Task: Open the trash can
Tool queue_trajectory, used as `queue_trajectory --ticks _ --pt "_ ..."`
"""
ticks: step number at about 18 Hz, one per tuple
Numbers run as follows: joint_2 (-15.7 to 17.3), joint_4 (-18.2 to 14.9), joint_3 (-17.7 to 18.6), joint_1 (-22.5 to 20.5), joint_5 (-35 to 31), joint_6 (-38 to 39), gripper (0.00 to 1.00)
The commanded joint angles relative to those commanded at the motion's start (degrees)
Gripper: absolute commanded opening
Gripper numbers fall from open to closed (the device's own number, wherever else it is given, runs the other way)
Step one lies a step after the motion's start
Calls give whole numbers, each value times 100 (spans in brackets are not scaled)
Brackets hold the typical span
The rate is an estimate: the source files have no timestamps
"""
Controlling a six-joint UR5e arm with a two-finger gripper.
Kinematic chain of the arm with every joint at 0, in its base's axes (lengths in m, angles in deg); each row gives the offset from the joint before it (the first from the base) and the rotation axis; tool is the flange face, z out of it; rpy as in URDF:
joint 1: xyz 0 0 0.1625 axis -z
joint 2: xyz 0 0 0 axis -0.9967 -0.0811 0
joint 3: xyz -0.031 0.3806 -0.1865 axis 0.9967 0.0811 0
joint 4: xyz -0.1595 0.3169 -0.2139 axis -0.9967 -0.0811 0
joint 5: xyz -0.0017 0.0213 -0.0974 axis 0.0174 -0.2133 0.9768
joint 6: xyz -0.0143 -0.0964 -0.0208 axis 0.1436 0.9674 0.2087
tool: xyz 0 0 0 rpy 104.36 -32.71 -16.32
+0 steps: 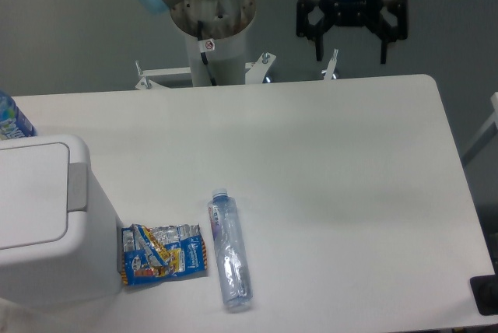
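Note:
The trash can [39,216] is a large white boxy bin at the left edge of the table, lid flat and down. Its grey push tab [77,186] sits on the lid's right edge. My gripper [352,57] hangs at the top right, above the table's far edge, fingers spread open and empty. It is far from the bin, well to its right and behind it.
A clear plastic bottle [229,253] lies on the white table [327,177] near the front. A blue snack wrapper [163,253] lies between bottle and bin. Another bottle's blue label [12,119] shows behind the bin. The arm's base [210,22] stands at the back.

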Motion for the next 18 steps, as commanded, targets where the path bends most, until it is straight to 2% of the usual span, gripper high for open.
queue_trajectory --ticks 8,12,14,18 --pt "-35 122 -53 35 18 140 100" --pt "-114 369 -18 131 35 842 100" --pt "-184 395 -9 333 26 1202 100" --pt "-351 799 0 764 26 2186 100"
